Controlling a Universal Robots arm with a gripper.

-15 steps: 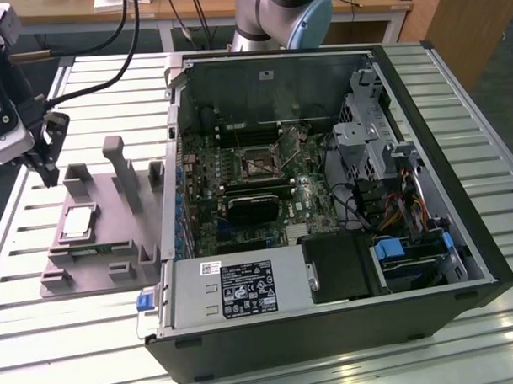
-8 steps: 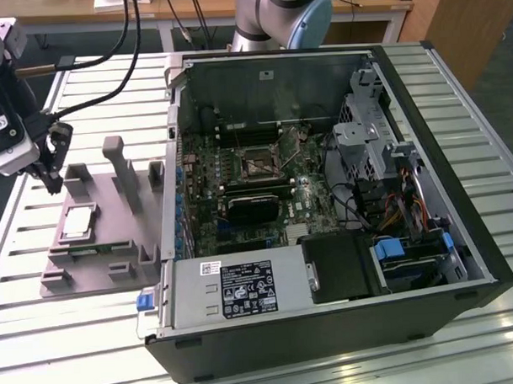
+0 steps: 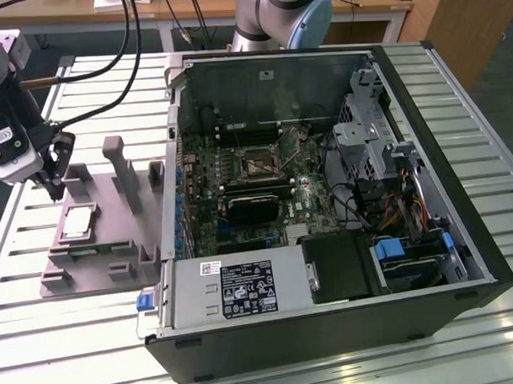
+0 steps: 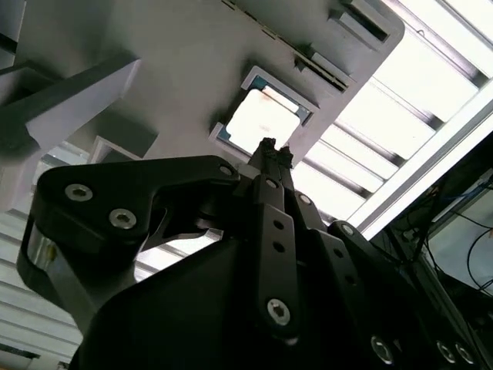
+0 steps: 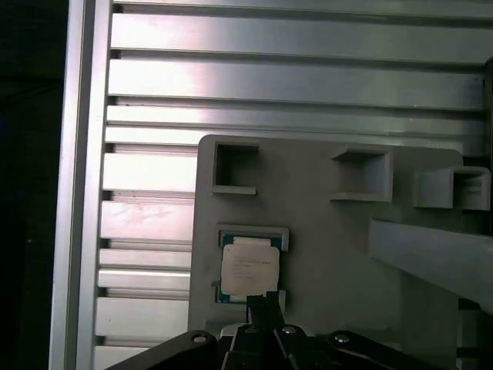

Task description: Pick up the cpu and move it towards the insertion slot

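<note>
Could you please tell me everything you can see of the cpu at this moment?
The cpu is a small, flat, square chip with a shiny silver metal top and a green rim. It lies flat and face up in a square recess of the grey holder block, on the slatted table, outside the computer case at the exterior view's left. The holder alone touches it; the gripper hangs close above, not holding it.

cpu (image 3: 79, 221): 1 | insertion slot (image 3: 257, 162): 1 | computer case (image 3: 329, 345): 1 (side open) | fixture (image 3: 115, 241): 1 | pincer (image 5: 263, 302): 1
</note>
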